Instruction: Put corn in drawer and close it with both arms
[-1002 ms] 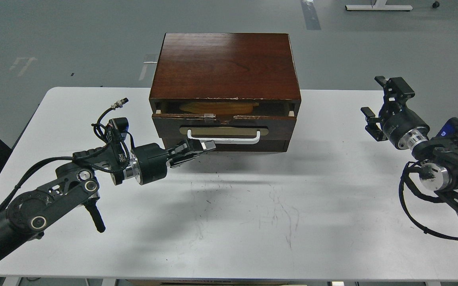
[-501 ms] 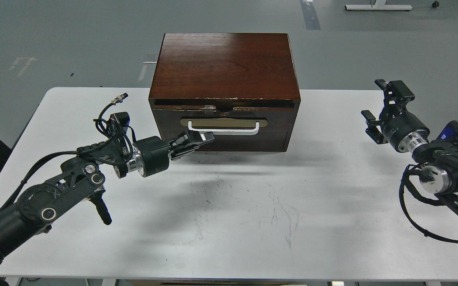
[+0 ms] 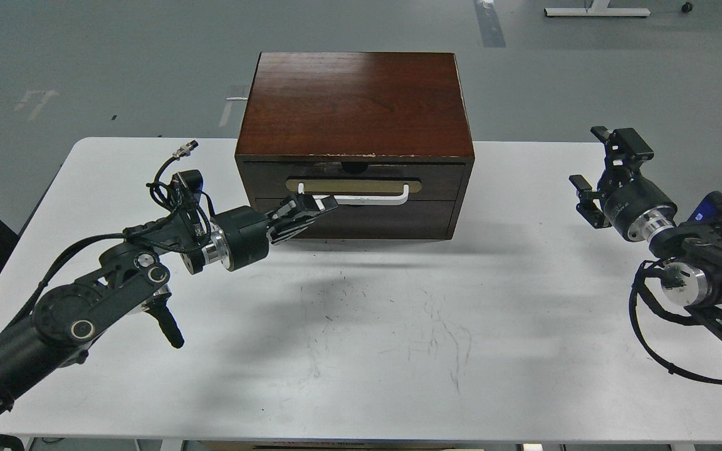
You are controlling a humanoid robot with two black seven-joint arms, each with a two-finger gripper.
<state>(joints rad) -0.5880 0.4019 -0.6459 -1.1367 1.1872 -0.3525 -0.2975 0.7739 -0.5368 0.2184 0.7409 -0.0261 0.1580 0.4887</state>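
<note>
White table (image 3: pixel 361 351): scuffed, carries all items. Left gripper (image 3: pixel 317 208): jaws drawn close together, tips at the left end of the white bar handle (image 3: pixel 361 199); whether they clasp it cannot be told. Right gripper (image 3: pixel 599 169): jaws spread wide, holding nothing, well apart from the cabinet. Drawer (image 3: pixel 355 183): front flush with the wooden cabinet (image 3: pixel 353 100), apparently closed. Corn: not visible, presumably inside. Task judged essentially complete; only arm withdrawal left.

Head camera looks forward and down over the table (image 3: pixel 361 351).
</note>
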